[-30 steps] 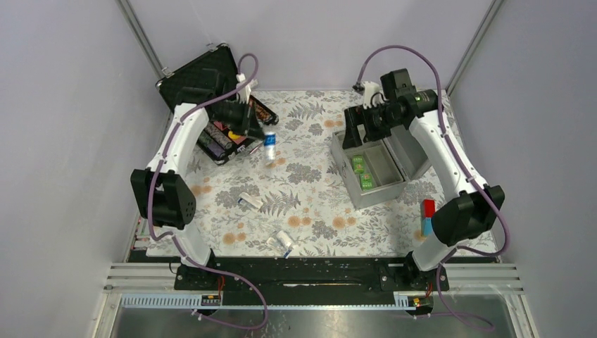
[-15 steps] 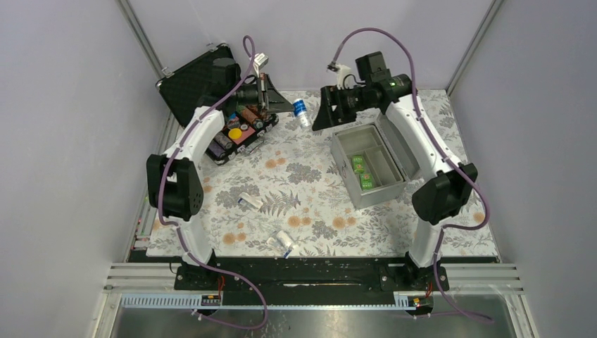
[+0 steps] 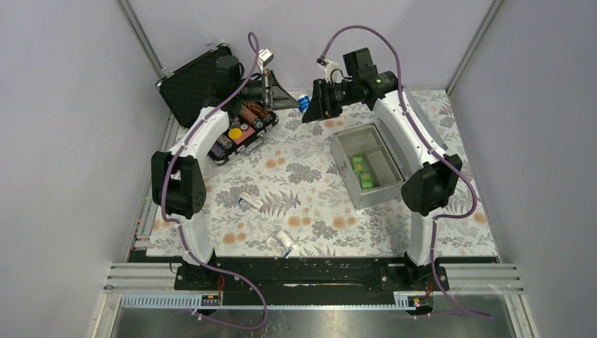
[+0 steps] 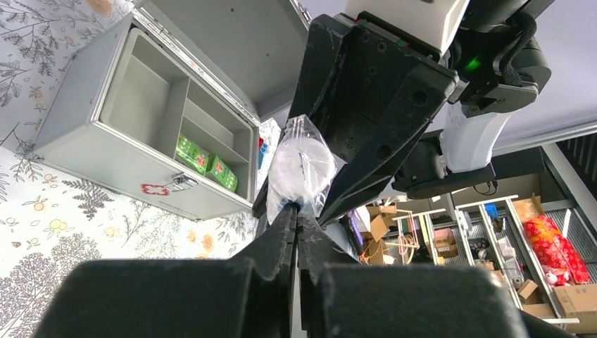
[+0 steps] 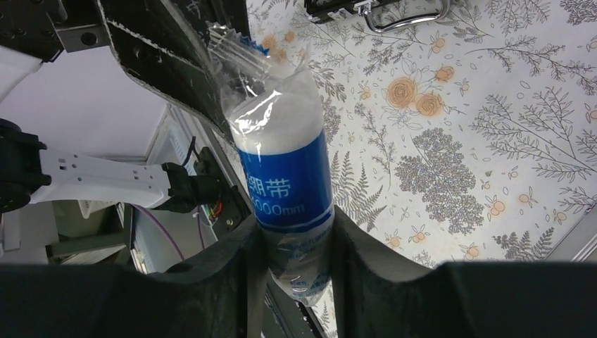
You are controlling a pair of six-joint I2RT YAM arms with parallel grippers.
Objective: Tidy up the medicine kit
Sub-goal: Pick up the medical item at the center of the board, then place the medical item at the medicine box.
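Observation:
A bandage roll (image 3: 304,103) in a clear wrapper with a blue label hangs in mid-air at the back centre, between both grippers. My left gripper (image 3: 293,103) is shut on the wrapper's crimped end (image 4: 301,201). My right gripper (image 3: 312,108) is shut on the roll's other end (image 5: 292,225), a finger pressing each side. The medicine kit (image 3: 376,196), a silver-grey metal box, stands open on the right of the mat, below and right of the roll. Its lid leans back. Green packets (image 3: 362,172) lie in one compartment, and they show in the left wrist view too (image 4: 204,158).
An open black case (image 3: 190,81) of coloured items (image 3: 236,130) sits at the back left. Two small packets (image 3: 250,201) (image 3: 281,243) lie on the floral mat nearer the arm bases. Purple-grey walls close in the sides and back.
The left arm has lifted the roll from beside the black case to the back centre. The right arm has swung left from over the kit, and its jaws have closed onto the roll.

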